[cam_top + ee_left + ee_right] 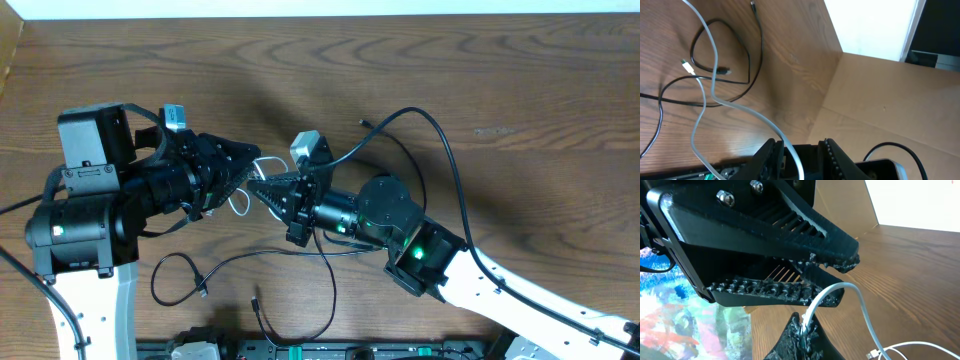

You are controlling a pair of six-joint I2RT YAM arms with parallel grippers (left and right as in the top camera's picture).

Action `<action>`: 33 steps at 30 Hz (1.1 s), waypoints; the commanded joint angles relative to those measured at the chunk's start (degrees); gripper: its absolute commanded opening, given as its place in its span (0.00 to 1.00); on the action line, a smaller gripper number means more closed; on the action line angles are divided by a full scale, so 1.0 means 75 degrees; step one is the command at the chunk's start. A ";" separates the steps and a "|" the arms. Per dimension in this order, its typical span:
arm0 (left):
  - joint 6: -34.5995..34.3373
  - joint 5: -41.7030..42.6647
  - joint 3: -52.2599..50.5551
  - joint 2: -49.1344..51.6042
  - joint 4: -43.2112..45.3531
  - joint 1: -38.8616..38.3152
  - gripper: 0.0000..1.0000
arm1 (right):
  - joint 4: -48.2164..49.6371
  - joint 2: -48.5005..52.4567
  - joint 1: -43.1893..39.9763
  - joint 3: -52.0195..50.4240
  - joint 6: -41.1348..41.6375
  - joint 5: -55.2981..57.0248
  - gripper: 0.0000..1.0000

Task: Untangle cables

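Above the surface (520, 80), white cable (716, 60) spans both arms: right end effector (262, 188) clamped on it as anchor. The left end effector (245, 170) has jaws part-open, straddling it just beside, presumably to draw it clear. The black cables (748, 65) lie loose below.

**Overhead view:** fixed above, looking straight down on the wooden table (520, 90), far enough off to take in both arms.

**Left wrist view:** set behind the left gripper (800, 157), whose fingers occupy the bottom edge. It faces out across the tabletop toward a cardboard wall (880, 100).

**Right wrist view:** very near. The right gripper (801, 330) sits at bottom centre, facing the left gripper's fingers (790, 230), which fill the upper frame.

**Shared ground:** the white cable (243, 205) appears in all three views.
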 commanded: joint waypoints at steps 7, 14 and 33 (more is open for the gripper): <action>0.0009 -0.0108 0.0050 0.0000 -0.0020 -0.0023 0.29 | 0.0026 -0.0090 -0.0175 0.0055 0.0050 -0.0079 0.01; -0.0146 -0.0017 0.0050 0.0000 -0.0020 -0.0023 0.29 | 0.0038 -0.0090 -0.0166 0.0055 0.0090 -0.0163 0.01; -0.0187 0.0530 0.0050 0.0000 -0.0017 -0.0026 0.29 | 0.0079 -0.0085 -0.0052 0.0055 0.0160 -0.0221 0.01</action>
